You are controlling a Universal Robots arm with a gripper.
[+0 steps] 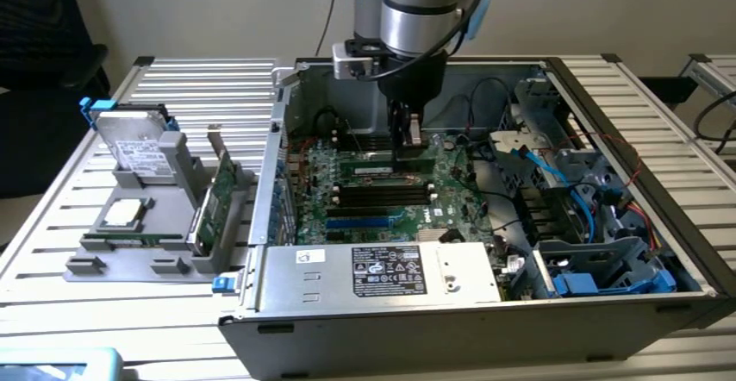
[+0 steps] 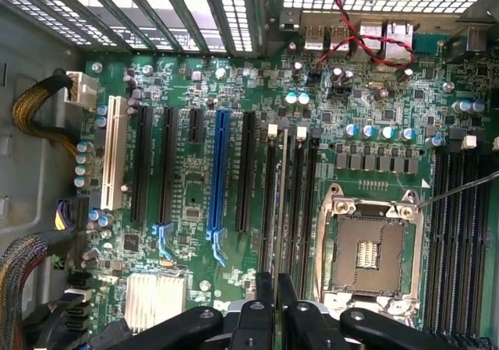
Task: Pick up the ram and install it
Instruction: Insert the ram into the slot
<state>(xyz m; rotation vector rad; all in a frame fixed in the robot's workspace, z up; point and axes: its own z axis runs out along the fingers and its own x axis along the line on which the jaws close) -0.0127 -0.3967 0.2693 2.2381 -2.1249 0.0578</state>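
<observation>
Closest to you, the gripper [image 2: 275,281] is clenched on the ram [image 2: 274,210], which you see edge-on as a thin strip lying along a slot. On the exterior view's left, the rack [image 1: 86,265] holds the hard drive [image 1: 140,153] and the card [image 1: 219,200], both outside the case [image 1: 460,329]. In the middle, the arm reaches down into the case, and the ram is held above the bank of slots just beside the socket [image 2: 373,245]. I judge the pick-up done and the ram lined up with its slot. It is not yet pressed home, so the seating is still to come.
</observation>
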